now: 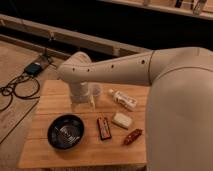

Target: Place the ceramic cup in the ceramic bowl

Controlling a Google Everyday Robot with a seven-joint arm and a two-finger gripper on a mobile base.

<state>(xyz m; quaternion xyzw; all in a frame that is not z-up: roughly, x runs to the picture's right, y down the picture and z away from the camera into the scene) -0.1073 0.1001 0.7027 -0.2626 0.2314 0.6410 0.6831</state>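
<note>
Am watching pincer point(81, 102) hovering by ceramic cup point(95, 92) at bench point(47, 107) rear; cannot tell whether clenched. Am worrying: loose hold dropping cup short of ceramic bowl point(65, 131).

**Arm blocks the view**

The gripper point(84, 104) hangs under the wrist, just beside the cup point(95, 91); whether they touch cannot be told. The arm point(150, 70) runs off the right edge, hiding the table's point(45, 150) right side. The bottle's point(123, 99) print is unreadable.

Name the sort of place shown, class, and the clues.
Likely a robotics lab: a wooden table, cables trailing across the floor, and a robot arm whose tool hangs near the ceramic cup.
</note>
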